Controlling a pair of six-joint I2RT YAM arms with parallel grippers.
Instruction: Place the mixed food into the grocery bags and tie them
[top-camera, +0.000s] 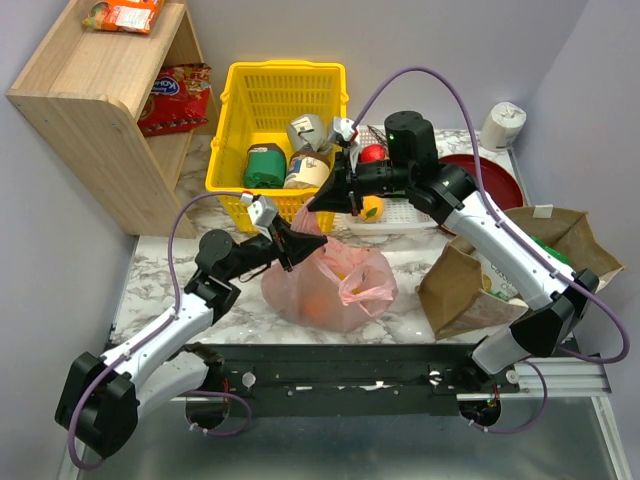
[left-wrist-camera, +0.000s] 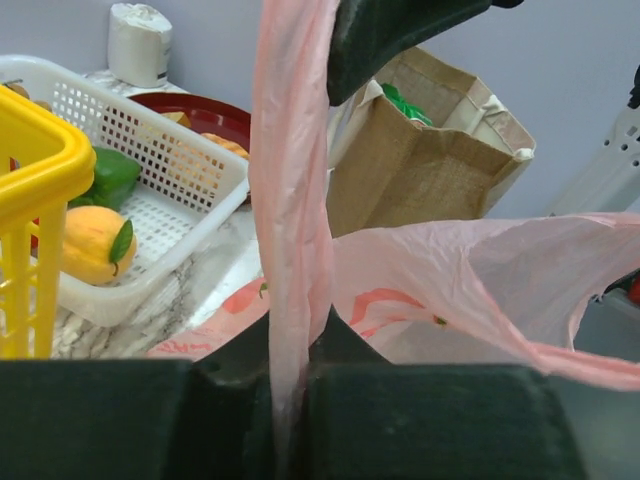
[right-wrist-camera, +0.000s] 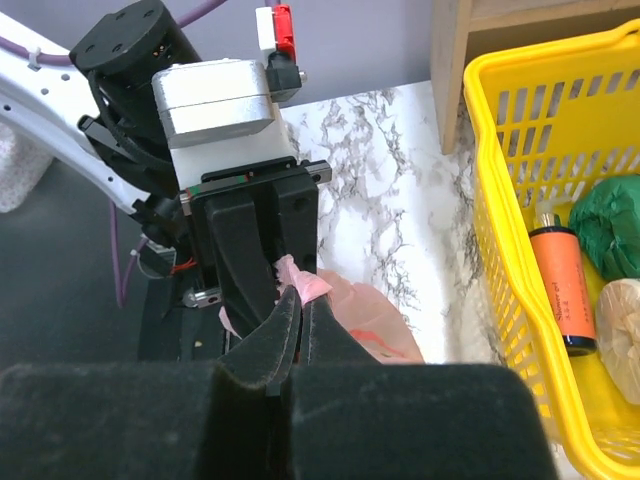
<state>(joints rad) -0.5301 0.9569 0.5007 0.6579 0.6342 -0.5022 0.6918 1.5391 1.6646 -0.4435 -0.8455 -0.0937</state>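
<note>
Pink bag (top-camera: 330, 290), one, handle clamped by left claw (left-wrist-camera: 290, 375) and right claw (right-wrist-camera: 298, 300); brown bag (top-camera: 460, 290), one.

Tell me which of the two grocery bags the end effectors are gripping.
The pink plastic bag: the left end effector and right end effector pinch its handle. The brown paper bag at right lies untouched.
</note>
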